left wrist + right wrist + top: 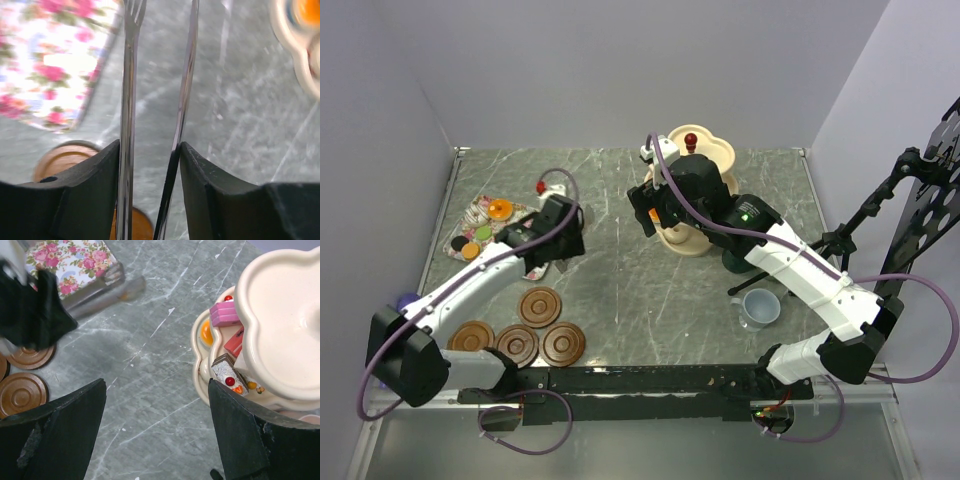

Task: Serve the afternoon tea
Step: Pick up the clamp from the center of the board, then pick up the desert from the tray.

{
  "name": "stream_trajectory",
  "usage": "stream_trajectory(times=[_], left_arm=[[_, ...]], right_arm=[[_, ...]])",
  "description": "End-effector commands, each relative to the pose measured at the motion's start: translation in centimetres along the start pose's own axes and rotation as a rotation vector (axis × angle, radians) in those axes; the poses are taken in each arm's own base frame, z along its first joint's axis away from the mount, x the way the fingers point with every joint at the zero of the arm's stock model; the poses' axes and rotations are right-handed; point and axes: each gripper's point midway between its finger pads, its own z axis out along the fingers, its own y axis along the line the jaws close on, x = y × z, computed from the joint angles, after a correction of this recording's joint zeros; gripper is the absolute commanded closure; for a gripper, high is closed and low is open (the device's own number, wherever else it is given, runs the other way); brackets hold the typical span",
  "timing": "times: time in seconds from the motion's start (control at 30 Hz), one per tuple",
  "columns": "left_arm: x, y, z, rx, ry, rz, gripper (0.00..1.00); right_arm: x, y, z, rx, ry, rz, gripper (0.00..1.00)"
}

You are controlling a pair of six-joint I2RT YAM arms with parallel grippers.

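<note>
The left tool (150,146) grips the thin metal tongs (128,100) above the table (240,125), near the brown saucers (540,306). The right tool (157,384) hangs wide open just beside the cream three-tier stand (280,315), its lower tiers carrying small cakes (227,374).

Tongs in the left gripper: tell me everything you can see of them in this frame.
The tongs are thin, shiny metal: two slim arms, one ending in fork-like tines, the other seen edge-on. They sit between the black fingers of the left gripper, one finger against each arm, with a gap between the arms and nothing in it. They point out over the marbled table, between the floral tray and the cream stand.
</note>
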Motion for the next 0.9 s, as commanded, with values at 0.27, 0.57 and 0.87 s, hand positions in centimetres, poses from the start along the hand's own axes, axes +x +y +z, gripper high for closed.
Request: stream_trajectory(times=[0.27, 0.57, 0.87], left_arm=[[-7.3, 11.5, -3.1, -0.299, 0.018, -0.141, 0.5], [-9.7, 14.0, -0.8, -0.391, 0.069, -0.101, 0.52], [-12.0, 16.4, -0.4, -0.497, 0.039, -0.057, 0.48]], right_arm=[[-2.5, -1.2, -1.5, 0.037, -0.086, -0.017, 0.11], [-3.3, -1.7, -1.5, 0.063, -0.102, -0.038, 0.11], [-5.1, -2.4, -1.0, 0.098, -0.124, -0.061, 0.1]])
